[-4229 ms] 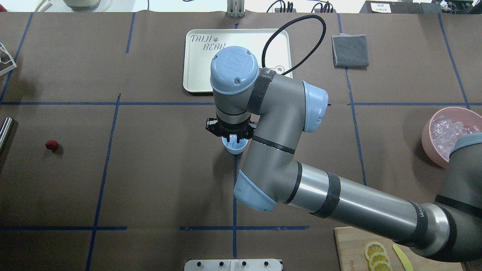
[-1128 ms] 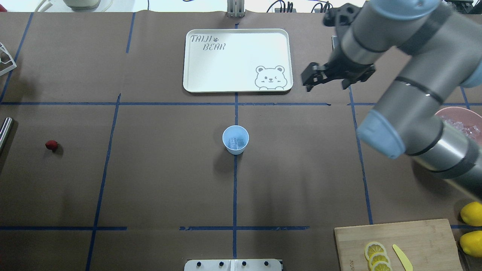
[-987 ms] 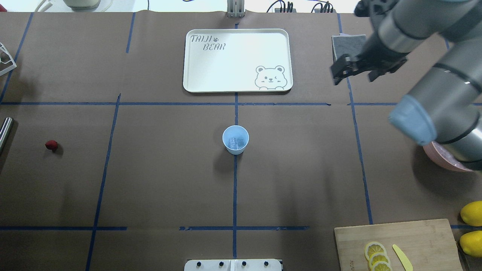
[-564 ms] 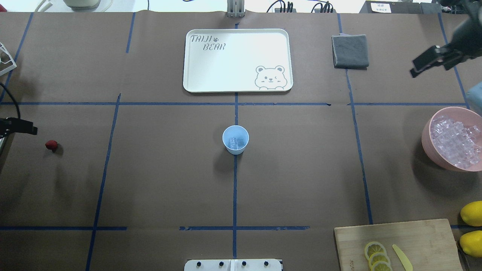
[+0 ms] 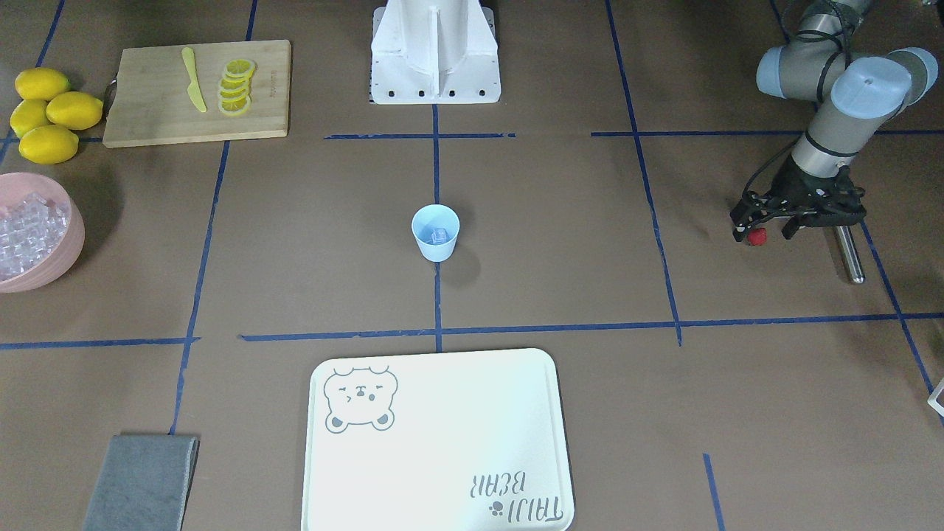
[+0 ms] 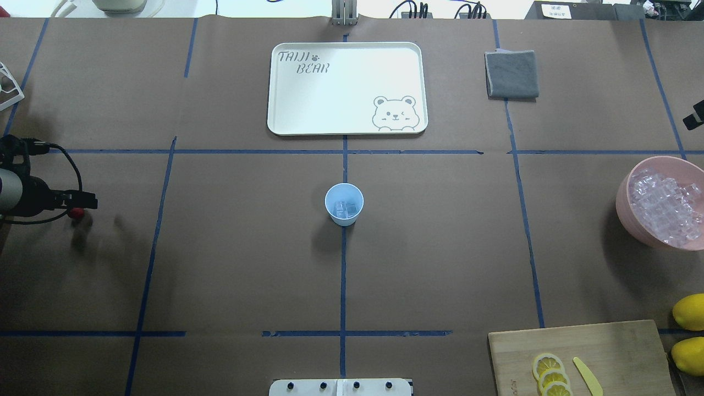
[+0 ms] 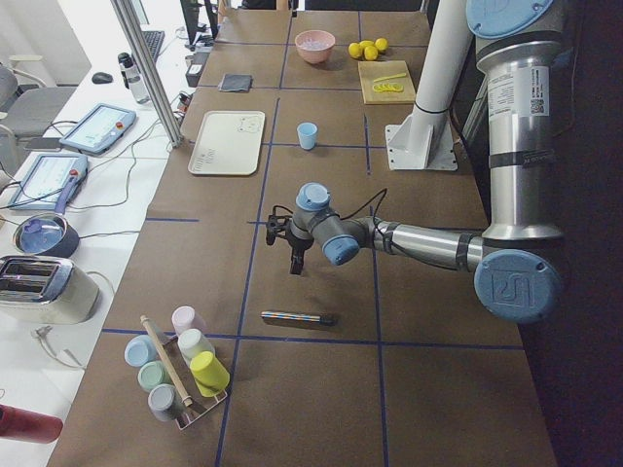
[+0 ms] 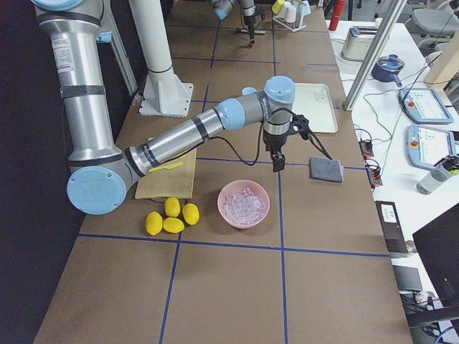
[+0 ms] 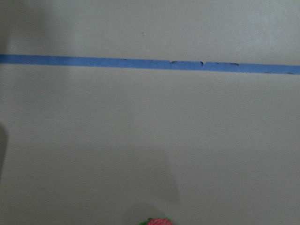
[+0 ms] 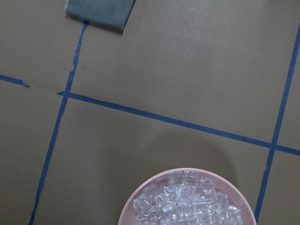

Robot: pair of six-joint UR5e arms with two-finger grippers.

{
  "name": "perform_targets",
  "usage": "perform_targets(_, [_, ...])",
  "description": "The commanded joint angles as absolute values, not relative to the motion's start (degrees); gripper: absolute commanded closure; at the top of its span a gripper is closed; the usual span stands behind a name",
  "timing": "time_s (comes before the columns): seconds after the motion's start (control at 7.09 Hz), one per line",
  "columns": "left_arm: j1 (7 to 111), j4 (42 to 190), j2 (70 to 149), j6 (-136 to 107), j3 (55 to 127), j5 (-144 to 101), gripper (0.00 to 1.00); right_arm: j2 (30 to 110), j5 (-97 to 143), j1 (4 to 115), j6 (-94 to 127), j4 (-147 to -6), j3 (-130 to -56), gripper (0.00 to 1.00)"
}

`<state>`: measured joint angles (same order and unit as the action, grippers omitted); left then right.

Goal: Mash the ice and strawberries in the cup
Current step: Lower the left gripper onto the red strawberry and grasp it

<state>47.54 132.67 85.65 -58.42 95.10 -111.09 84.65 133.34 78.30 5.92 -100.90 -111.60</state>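
Note:
The light blue cup stands upright at the table's centre with clear ice in its bottom. The small red strawberry lies on the paper at the robot's far left. My left gripper hangs low right over it, open, with a finger on either side of the berry. The left wrist view shows only the berry's top at its bottom edge. My right gripper shows only as one dark tip at the right edge, near the pink bowl; whether it is open is unclear.
A pink bowl full of ice cubes sits at the right. A metal rod lies beside the left gripper. A white tray, grey cloth, cutting board with lemon slices and whole lemons ring the table.
The right arm lifted off the cup, leaving ice in it, and swung away to the right edge. The left arm came in from the left and reached the strawberry.

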Motion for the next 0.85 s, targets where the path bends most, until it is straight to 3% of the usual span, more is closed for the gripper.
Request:
perform_targets(0.0, [46.8,132.8,85.9,-58.8,94.7,-110.9,0.02,85.2,133.8,78.6,5.8,-100.9,-111.6,0.01])
perform_targets(0.42, [46.8,132.7,85.6,-58.5,94.2,-111.2,0.03,85.1,133.8,78.6,5.9,-100.9,-111.6,0.01])
perform_targets(0.7, [46.8,132.7,85.3,-58.4,94.1,-111.3,0.10,85.0,133.8,78.6,5.9,-100.9,-111.6,0.01])
